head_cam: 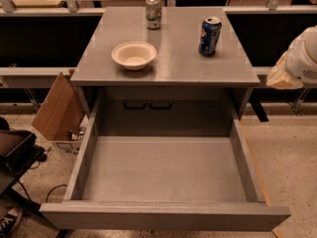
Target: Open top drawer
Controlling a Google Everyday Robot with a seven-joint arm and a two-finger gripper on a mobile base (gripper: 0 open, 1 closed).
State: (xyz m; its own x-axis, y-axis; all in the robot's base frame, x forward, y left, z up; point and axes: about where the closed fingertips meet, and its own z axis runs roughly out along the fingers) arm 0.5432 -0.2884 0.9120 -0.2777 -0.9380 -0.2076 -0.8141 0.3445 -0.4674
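The top drawer [163, 215] stands pulled far out toward me. Its plain grey front panel runs along the bottom of the view and its grey box interior is bare. The drawer belongs to a grey cabinet [168, 68]. My arm shows at the right edge as a white rounded housing with a tan part; the gripper [280, 77] is up beside the cabinet's right side, apart from the drawer and touching nothing that I can see.
On the cabinet top stand a white bowl [133, 54], a silver-green can [153, 12] and a blue can [209, 35]. An open cardboard box [58, 114] leans at the left. A dark chair or bag [12, 150] sits at lower left.
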